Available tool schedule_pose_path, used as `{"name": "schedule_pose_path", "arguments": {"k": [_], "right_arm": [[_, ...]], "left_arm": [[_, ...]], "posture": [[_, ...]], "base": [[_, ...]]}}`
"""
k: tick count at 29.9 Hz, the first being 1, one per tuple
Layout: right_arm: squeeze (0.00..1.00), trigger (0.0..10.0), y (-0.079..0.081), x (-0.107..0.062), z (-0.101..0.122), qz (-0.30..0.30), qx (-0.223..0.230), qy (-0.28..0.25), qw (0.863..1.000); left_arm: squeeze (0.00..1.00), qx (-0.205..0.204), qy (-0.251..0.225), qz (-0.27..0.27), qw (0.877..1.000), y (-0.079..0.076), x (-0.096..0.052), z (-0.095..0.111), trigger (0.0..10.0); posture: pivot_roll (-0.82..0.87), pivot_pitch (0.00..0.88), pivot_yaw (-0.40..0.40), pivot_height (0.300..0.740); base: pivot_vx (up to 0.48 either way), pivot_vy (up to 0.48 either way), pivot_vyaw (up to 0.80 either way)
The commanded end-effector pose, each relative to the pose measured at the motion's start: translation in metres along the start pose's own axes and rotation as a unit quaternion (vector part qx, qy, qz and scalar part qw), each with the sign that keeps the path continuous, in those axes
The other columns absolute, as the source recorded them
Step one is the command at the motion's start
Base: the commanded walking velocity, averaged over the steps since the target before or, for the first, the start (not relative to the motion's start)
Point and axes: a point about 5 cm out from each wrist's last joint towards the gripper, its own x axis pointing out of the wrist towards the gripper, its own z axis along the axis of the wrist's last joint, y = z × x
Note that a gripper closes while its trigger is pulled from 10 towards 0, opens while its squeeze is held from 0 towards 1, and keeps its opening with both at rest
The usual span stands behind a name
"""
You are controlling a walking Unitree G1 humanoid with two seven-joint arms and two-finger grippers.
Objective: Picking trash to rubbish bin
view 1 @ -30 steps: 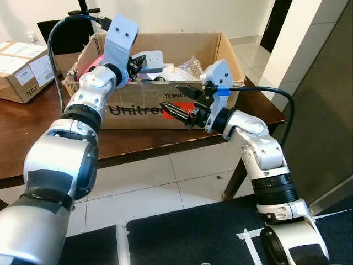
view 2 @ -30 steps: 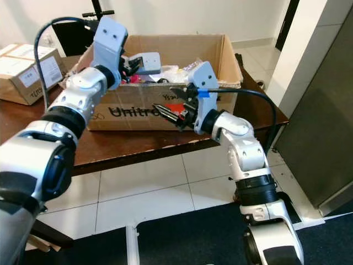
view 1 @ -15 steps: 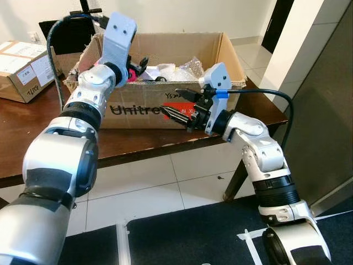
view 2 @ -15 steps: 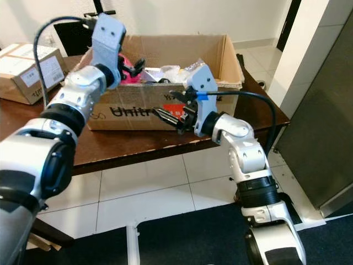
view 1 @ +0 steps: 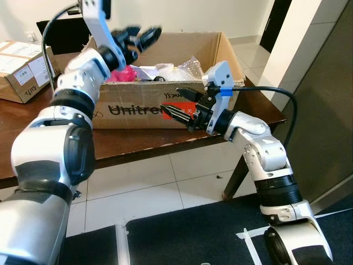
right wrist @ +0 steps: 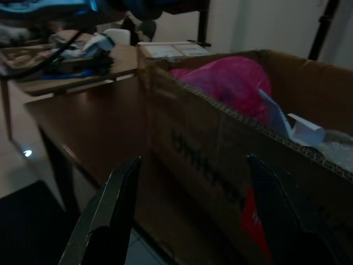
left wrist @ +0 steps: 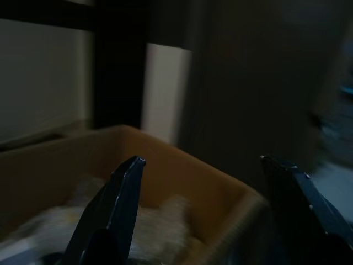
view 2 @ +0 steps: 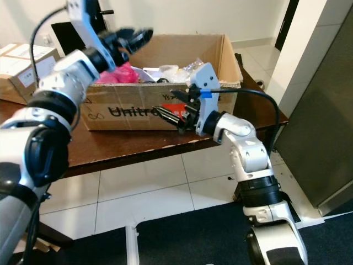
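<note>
1. your left gripper (view 1: 144,37) is raised above the near left part of the cardboard box (view 1: 220,49), fingers spread, nothing between them.
2. your right gripper (view 1: 175,105) hangs in front of the box's printed front wall, just off it, fingers apart and empty.
3. the trash sits inside the box: a pink bag (view 1: 122,73) at the left, white paper (view 2: 160,72) and a clear plastic wrapper (view 1: 190,67) toward the middle.
4. the box stands on a dark wooden table (view 1: 33,121); a smaller taped box (view 1: 22,69) lies at the table's far left.
</note>
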Motion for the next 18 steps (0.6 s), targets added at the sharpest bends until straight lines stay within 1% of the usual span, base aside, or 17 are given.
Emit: {"name": "schedule_pose_path", "arguments": {"k": [1,2,3,5,6,7,8,9,11,12,15,16,17,18], "right_arm": [[0.0,10.0,0.009,-0.003,-0.002,0.037,0.01,0.002,0.999],[0.0,10.0,0.011,-0.004,-0.002,0.046,0.012,0.002,0.999],[0.0,10.0,0.011,-0.004,-0.002,0.046,0.012,0.002,0.999],[0.0,10.0,0.014,-0.007,-0.004,0.064,0.019,0.008,0.998],[0.0,10.0,0.014,-0.007,-0.004,0.064,0.019,0.008,0.998],[0.0,10.0,0.015,-0.009,-0.006,0.074,0.025,0.014,0.997],[0.0,10.0,0.016,-0.01,-0.008,0.08,0.029,0.018,0.996],[0.0,10.0,0.016,-0.01,-0.008,0.08,0.029,0.018,0.996],[0.0,10.0,0.018,-0.012,-0.012,0.09,0.034,0.027,0.995],[0.0,10.0,0.02,-0.013,-0.014,0.098,0.038,0.034,0.994],[0.0,10.0,0.025,-0.016,-0.021,0.115,0.046,0.052,0.991],[0.0,10.0,0.028,-0.018,-0.03,0.123,0.035,0.083,0.988],[0.0,10.0,0.028,-0.018,-0.03,0.123,0.035,0.083,0.988],[0.0,10.0,0.031,-0.02,-0.038,0.132,0.028,0.112,0.984]], "left_arm": [[0.0,-0.007,0.042,-0.068,0.997,-0.003,-0.013,-0.012,10.0],[0.0,-0.009,0.057,-0.087,0.995,-0.004,-0.017,-0.018,10.0],[0.0,-0.009,0.057,-0.087,0.995,-0.004,-0.017,-0.018,10.0],[0.0,-0.016,0.098,-0.122,0.988,-0.006,-0.031,-0.033,10.0],[0.0,-0.016,0.098,-0.122,0.988,-0.006,-0.031,-0.033,10.0],[0.0,-0.019,0.133,-0.146,0.98,-0.007,-0.044,-0.045,10.0],[0.0,-0.02,0.152,-0.15,0.977,-0.007,-0.051,-0.052,10.0],[0.0,-0.02,0.152,-0.15,0.977,-0.007,-0.051,-0.052,10.0],[0.0,-0.027,0.171,-0.154,0.973,-0.007,-0.063,-0.061,10.0],[0.0,-0.042,0.178,-0.162,0.97,-0.01,-0.071,-0.068,10.0],[0.0,-0.082,0.182,-0.173,0.965,-0.016,-0.084,-0.081,10.0],[0.0,-0.094,0.186,-0.171,0.963,-0.02,-0.089,-0.09,10.0],[0.0,-0.094,0.186,-0.171,0.963,-0.02,-0.089,-0.09,10.0],[0.0,-0.108,0.191,-0.169,0.961,-0.023,-0.094,-0.098,10.0]], "posture": [[-0.1,0.116,0.035,0.74],[-0.09,0.117,0.034,0.74],[-0.09,0.117,0.034,0.74],[-0.09,0.118,0.038,0.74],[-0.09,0.118,0.038,0.74],[-0.09,0.118,0.038,0.74],[-0.09,0.118,0.038,0.74],[-0.09,0.118,0.038,0.74],[-0.1,0.12,0.04,0.74],[-0.1,0.121,0.038,0.74],[-0.09,0.122,0.036,0.74],[-0.09,0.125,0.039,0.74],[-0.09,0.125,0.039,0.74],[-0.09,0.125,0.039,0.74]], "base": [[0.0,0.0,0.0],[0.0,0.0,0.0],[0.0,0.0,0.0],[0.0,0.0,0.0],[0.0,0.0,0.0],[0.0,0.0,0.0],[0.0,0.0,0.0],[0.0,0.0,0.0],[0.0,0.0,0.0],[0.0,0.0,0.0],[0.0,0.0,0.0],[0.0,0.0,0.0],[0.0,0.0,0.0],[0.0,0.0,0.0]]}}
